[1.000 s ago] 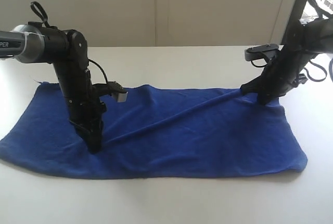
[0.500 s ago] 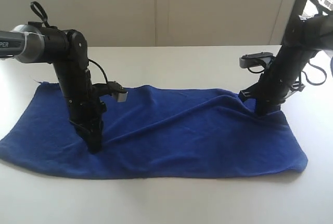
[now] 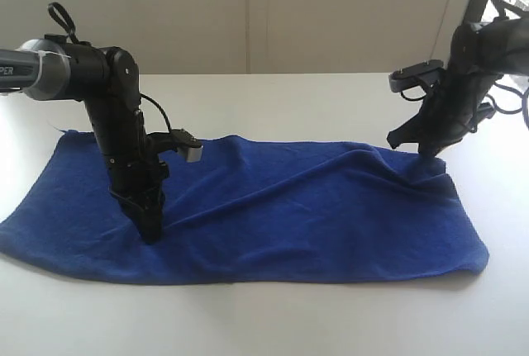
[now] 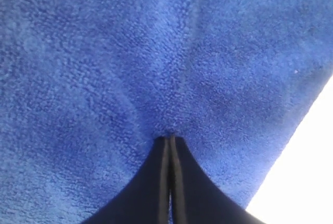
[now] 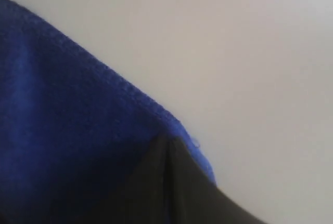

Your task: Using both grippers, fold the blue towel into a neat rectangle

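Grasp stage: my left gripper (image 3: 151, 230) pinches the blue towel (image 3: 314, 224) inside its edge; right gripper (image 3: 429, 151), jaws closed, meets its corner. Next: open the right jaws.

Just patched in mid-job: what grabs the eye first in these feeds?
A blue towel lies spread wide across the white table. The left gripper stands tip-down on its left part, jaws shut where creases converge; the right gripper meets the far right corner, jaws shut at the hem.
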Tool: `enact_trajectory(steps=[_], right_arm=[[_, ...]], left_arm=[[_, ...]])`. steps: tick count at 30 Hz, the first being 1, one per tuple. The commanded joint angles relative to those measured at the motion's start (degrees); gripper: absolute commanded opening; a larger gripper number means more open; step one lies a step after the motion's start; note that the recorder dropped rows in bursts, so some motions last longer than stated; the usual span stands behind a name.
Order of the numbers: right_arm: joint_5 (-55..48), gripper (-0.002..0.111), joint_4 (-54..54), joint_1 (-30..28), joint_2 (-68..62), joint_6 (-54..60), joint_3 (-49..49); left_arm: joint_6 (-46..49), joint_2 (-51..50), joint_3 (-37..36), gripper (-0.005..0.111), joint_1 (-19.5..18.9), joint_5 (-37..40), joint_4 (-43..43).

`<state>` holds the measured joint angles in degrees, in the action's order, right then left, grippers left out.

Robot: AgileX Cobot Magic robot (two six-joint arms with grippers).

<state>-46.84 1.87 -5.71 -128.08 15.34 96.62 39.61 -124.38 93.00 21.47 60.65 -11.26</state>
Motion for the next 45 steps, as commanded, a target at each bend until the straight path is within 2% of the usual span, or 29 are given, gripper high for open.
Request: enact_trajectory(steps=[1, 6, 11, 20, 24, 29, 32, 37, 40, 42, 43, 44, 45], right_arm=[[-0.58, 0.000, 0.74, -0.11, -1.42, -0.72, 0.06], [1.06, 0.000, 2.77, -0.11, -2.94, -1.07, 0.06], [5.68, 0.000, 9.38, -0.11, -3.85, -4.01, 0.06], [11.32, 0.001, 9.73, -0.11, -5.30, -5.44, 0.06], [11.05, 0.015, 9.73, -0.11, -4.04, -5.44, 1.15], [7.80, 0.046, 9.42, -0.11, -0.95, -5.44, 3.25], [6.81, 0.049, 9.06, -0.01, 2.01, -5.44, 3.25], [2.59, 0.049, 6.39, -0.01, 9.80, -5.05, 3.25], [-1.72, 0.044, 4.98, -0.01, 13.13, -4.91, 2.89], [-2.81, 0.031, 3.82, -0.01, 15.13, -3.72, 1.17], [-3.21, 0.012, 1.39, -0.01, 17.40, -1.88, -1.67], [-3.52, 0.000, 0.36, -0.01, 18.60, -1.06, -3.69], [-4.16, 0.000, -0.77, -0.01, 19.80, -0.04, -5.96]], left_arm=[[0.56, 0.04, -0.36, 0.000, -0.10, 0.46, -1.10], [0.56, 0.04, -0.36, 0.000, -0.10, 0.46, -1.10], [0.56, 0.04, -0.36, 0.000, -0.10, 0.46, -1.10], [0.59, 0.04, -0.36, 0.000, -0.10, 0.24, -1.82], [0.59, 0.04, -0.36, 0.000, -0.10, -0.66, -2.06], [0.59, 2.33, -0.21, 0.000, -0.10, -2.02, -3.04], [0.59, 4.86, -0.21, 0.000, -0.10, -3.95, -4.10], [0.59, 10.97, -0.21, 0.003, -0.18, -9.89, -3.84], [-3.14, 13.53, -0.21, 0.019, -0.58, -14.44, 2.83], [-8.74, 14.11, -0.21, 0.034, -1.87, -18.26, 8.01], [-12.19, 13.84, -0.21, 0.044, -4.03, -20.09, 11.26], [-12.66, 13.27, -0.21, 0.043, -5.81, -20.18, 12.07], [-12.66, 12.59, -0.21, 0.039, -7.06, -20.18, 12.37]])
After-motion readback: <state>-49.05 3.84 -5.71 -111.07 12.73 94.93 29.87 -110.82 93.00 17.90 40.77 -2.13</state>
